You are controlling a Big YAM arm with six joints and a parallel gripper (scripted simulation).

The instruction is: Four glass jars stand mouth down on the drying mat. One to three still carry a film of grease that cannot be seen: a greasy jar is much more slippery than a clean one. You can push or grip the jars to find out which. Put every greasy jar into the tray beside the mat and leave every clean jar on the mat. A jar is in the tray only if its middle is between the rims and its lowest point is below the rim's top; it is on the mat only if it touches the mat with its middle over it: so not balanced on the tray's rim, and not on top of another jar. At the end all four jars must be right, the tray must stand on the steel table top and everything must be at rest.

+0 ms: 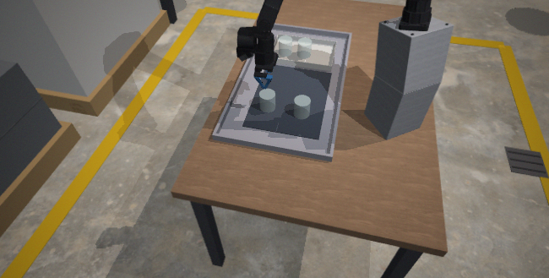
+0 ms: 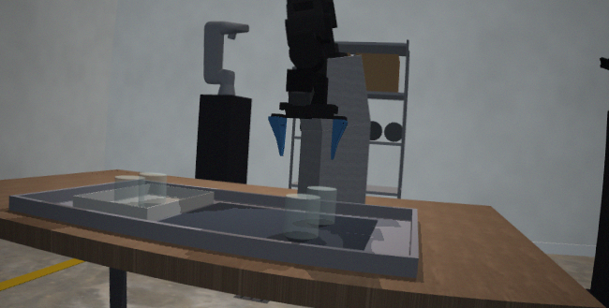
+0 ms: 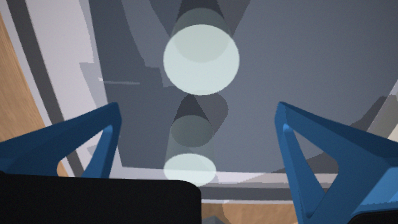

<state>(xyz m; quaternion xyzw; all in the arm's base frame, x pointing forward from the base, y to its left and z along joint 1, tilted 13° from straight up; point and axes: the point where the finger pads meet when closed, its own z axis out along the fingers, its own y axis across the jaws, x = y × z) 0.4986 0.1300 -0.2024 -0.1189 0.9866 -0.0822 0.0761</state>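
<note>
- Outer jar (image 1: 267,100) (image 2: 303,216) (image 3: 201,59): mouth down on the drying mat (image 1: 296,83) (image 2: 225,213) (image 3: 325,60). Probably light, stiff, breakable; grease can't be seen.
- Hold: opposite sides, around mid-height, square and gentle. If greasy, it may slip, so lift slowly; a high push could tip it.
- Inner jar (image 1: 301,106) (image 2: 321,205) (image 3: 190,170): also on the mat, nearer my base, apart from the outer one. Same hold.
- My gripper (image 1: 264,87) (image 2: 306,156) (image 3: 198,110): spread wide, nothing pinched, above jar height. Likely next: grip-test one.
- Tray (image 1: 334,51) (image 2: 112,209) (image 3: 394,132): beside mat, two jars upright inside, presumably judged greasy.
</note>
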